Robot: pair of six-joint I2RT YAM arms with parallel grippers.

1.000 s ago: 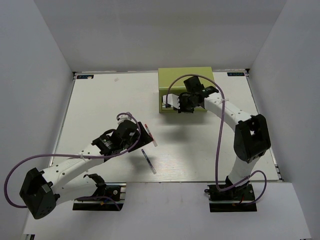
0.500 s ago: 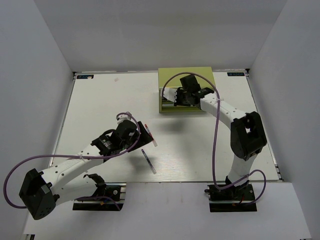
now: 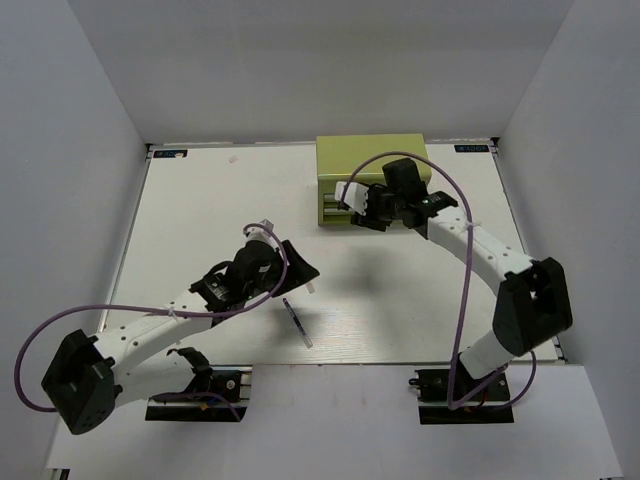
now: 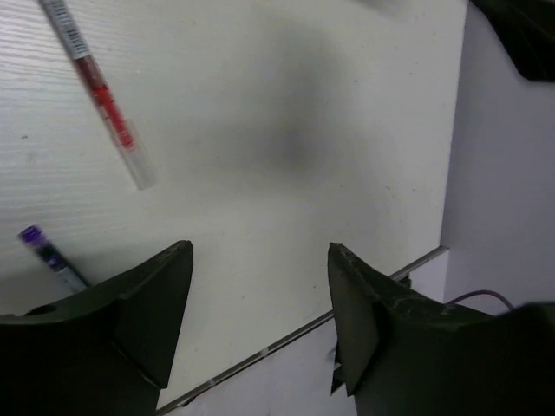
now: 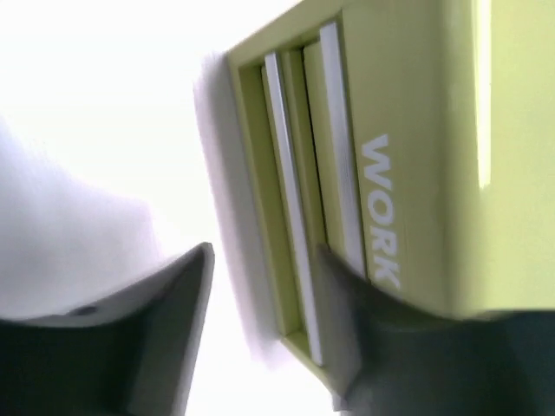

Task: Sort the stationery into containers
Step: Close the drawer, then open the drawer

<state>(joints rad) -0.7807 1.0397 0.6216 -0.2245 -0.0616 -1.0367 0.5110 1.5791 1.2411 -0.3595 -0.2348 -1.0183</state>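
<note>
Chest (image 3: 372,180) top centre, against table's far edge. Right gripper (image 3: 358,205) fingers spread, at its front. Left gripper (image 3: 298,268) spread mid-frame, red pen (image 4: 104,95) just beyond; purple pen (image 3: 297,322) below. Bare table (image 3: 200,220) to left

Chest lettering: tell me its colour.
White lettering on the yellow-green chest; the right wrist view shows it best.

In the left wrist view, the red pen (image 4: 104,95) runs off the top edge and the purple-tipped pen (image 4: 45,250) is half hidden behind the left gripper (image 4: 260,253). The right wrist view is blurred; the tool chest (image 5: 408,104) is cut by the right edge, its lettering legible only as "WORK".
</note>
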